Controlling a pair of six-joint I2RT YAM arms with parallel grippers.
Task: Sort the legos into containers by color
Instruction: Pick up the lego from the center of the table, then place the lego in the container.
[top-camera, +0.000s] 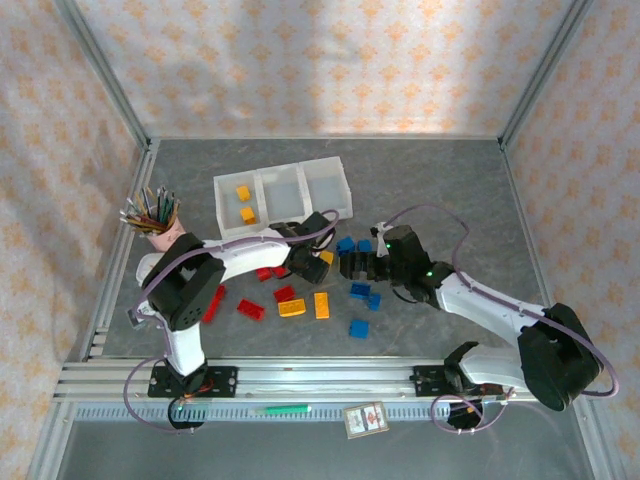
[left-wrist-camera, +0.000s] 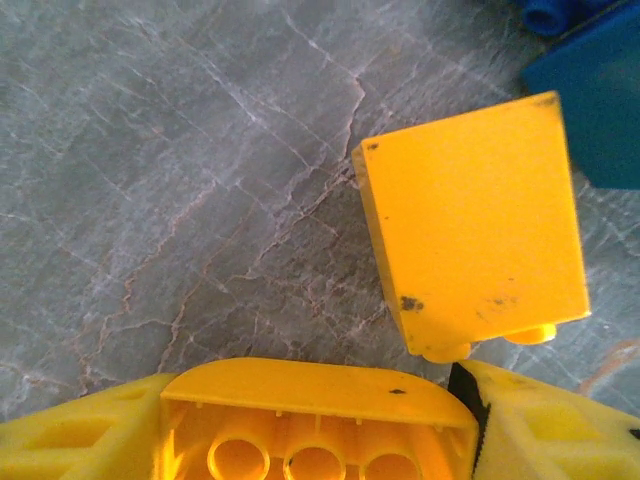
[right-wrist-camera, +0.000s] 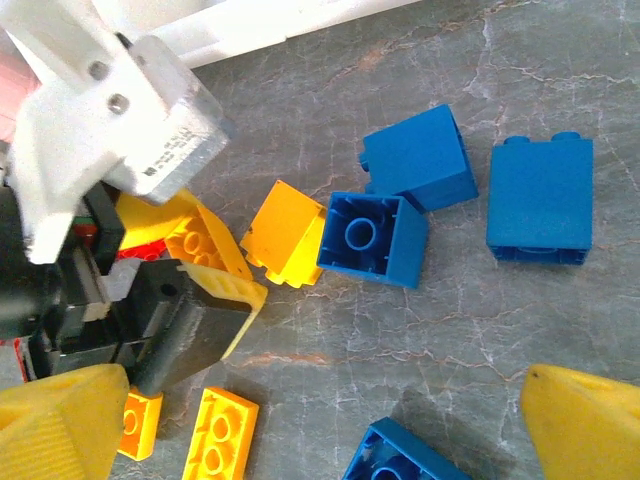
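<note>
The grey marbled worktop (top-camera: 450, 180) carries everything. The left arm (top-camera: 235, 258) is stretched from the near-left corner toward the middle. The right arm (top-camera: 480, 305) is reached in from the near-right corner, so that both wrists are brought close together at the middle of the worktop.

The row of three white bins (top-camera: 325, 185) is set toward the far edge, left of the middle. Two yellow bricks (top-camera: 242, 192) are seen in its leftmost bin. A pink pencil cup (top-camera: 160, 228) is stood near the left edge.

The left gripper (left-wrist-camera: 312, 420) is lowered over the middle of the worktop. Its yellow fingers (left-wrist-camera: 80, 445) are drawn partway in and set against the two ends of a long yellow brick (left-wrist-camera: 300, 385). That brick is pinched between them, with its hollow underside and three tubes turned toward the wrist camera.

The right gripper (right-wrist-camera: 320, 430) is held just right of the left one. Its yellow fingertips (right-wrist-camera: 585, 425) are spread as wide as they go and nothing is gripped or touched by them.

A second yellow brick (left-wrist-camera: 470, 230) is laid on its side on the worktop just beside the left gripper's right finger. Whether the two touch cannot be told. Blue bricks (right-wrist-camera: 420, 155) are gathered beyond the right gripper, and one of them, the upturned blue brick (right-wrist-camera: 372, 237), is pressed against that second yellow brick. Red bricks (top-camera: 250, 309) are scattered left of the middle, toward the near edge. Two orange-yellow bricks (top-camera: 321, 305) are laid just right of them.
</note>
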